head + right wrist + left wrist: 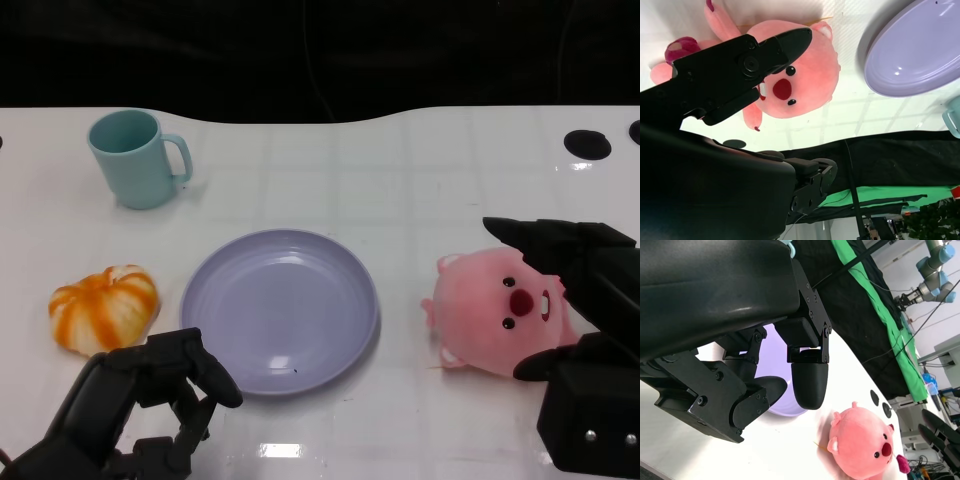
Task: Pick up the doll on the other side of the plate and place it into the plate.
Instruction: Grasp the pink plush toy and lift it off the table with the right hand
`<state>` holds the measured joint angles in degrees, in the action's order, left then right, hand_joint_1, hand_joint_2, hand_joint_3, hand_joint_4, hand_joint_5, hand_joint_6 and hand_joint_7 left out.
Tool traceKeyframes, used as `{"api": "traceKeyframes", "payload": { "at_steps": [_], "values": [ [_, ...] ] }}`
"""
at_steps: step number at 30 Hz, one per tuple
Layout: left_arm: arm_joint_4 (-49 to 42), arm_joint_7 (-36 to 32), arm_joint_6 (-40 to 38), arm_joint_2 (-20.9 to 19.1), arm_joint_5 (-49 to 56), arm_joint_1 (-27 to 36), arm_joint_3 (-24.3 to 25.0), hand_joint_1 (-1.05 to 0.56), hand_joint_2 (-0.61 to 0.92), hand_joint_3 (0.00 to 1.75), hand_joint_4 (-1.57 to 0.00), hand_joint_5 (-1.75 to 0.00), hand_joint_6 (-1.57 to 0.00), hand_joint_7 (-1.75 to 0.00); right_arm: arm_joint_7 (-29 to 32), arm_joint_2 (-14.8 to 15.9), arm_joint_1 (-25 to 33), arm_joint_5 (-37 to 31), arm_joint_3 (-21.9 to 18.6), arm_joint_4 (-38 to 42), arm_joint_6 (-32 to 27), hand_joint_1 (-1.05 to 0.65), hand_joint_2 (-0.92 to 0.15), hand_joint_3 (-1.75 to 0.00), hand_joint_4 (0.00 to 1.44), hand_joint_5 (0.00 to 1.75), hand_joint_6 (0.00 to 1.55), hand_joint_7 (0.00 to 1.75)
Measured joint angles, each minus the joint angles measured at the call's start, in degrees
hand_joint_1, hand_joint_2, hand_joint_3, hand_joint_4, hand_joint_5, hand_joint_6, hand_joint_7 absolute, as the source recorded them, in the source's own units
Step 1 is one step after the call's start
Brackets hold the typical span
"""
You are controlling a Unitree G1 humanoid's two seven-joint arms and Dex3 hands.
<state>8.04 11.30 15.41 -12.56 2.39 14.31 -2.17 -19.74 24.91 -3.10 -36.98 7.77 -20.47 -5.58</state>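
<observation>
Pink doll (pixel 497 318) lying on the white table (pixel 420 170), right of the lavender plate (pixel 280 308) and apart from its rim, face turned toward the right. Right hand (pixel 575 300) at the doll's right side, spread wide around it: long fingers (pixel 545 240) reaching over the far side of the head, another black tip (pixel 545 362) at the near side, just beside the plush. Nothing gripped; contact with the plush hard to judge from the head view. From the right wrist view, doll (pixel 790 80) seen between the parted fingers (pixel 740 75), plate (pixel 915 55) off beyond it. Left hand (pixel 150 395) low at the near left, close to the plate's near-left rim, fingers curled inward around nothing. From the left wrist view, same hand (pixel 785 385) with bent fingers, plate (pixel 785 407) partly hidden behind them, doll (pixel 862 445) farther off. Orange pumpkin toy (pixel 105 308) left of the plate, teal mug (pixel 135 158) at the far left.
</observation>
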Motion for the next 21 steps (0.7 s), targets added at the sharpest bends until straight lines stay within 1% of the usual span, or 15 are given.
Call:
{"api": "traceKeyframes", "payload": {
  "at_steps": [3, 7, 11, 15, 21],
  "values": [
    [-0.2, 0.0, 0.0, 0.0, 0.2, 0.0, 0.0, -0.05, 0.52, 1.11, -0.77, -1.57, -0.84, -1.17, -0.8, 0.0, -1.1, -1.0, 0.9, 1.1, -1.3, -0.44, -0.67, 0.00, 0.00, 0.20, 0.14, 0.09],
    [-0.2, 0.0, 0.0, 0.1, 0.1, -0.1, -0.1, -0.06, 0.52, 1.11, -0.77, -1.57, -0.85, -1.17, -0.7, 0.0, -2.2, -2.1, 2.4, 3.6, -1.3, -0.46, -0.67, 0.00, 0.00, 0.20, 0.15, 0.08],
    [-0.2, 0.0, 0.0, 0.2, 0.2, -0.1, -0.2, -0.06, 0.52, 1.11, -0.78, -1.58, -0.85, -1.17, -0.6, 0.0, -4.2, -3.1, 3.2, 6.6, -1.4, -0.50, -0.70, -0.01, 0.00, 0.18, 0.14, 0.06],
    [-0.2, 0.0, 0.2, 0.2, 0.3, -0.1, -0.3, -0.06, 0.51, 1.11, -0.78, -1.57, -0.85, -1.17, -0.4, 0.0, -7.0, -4.8, 5.0, 11.4, -1.8, -0.52, -0.71, -0.01, 0.00, 0.15, 0.13, 0.04],
    [-0.1, 0.0, 0.3, 0.3, 0.6, 0.0, -0.3, -0.07, 0.51, 1.11, -0.78, -1.58, -0.85, -1.17, 0.5, -0.1, -11.2, -5.5, 7.2, 19.5, -1.9, -0.56, -0.75, -0.02, 0.00, 0.15, 0.13, 0.02]
  ]
}}
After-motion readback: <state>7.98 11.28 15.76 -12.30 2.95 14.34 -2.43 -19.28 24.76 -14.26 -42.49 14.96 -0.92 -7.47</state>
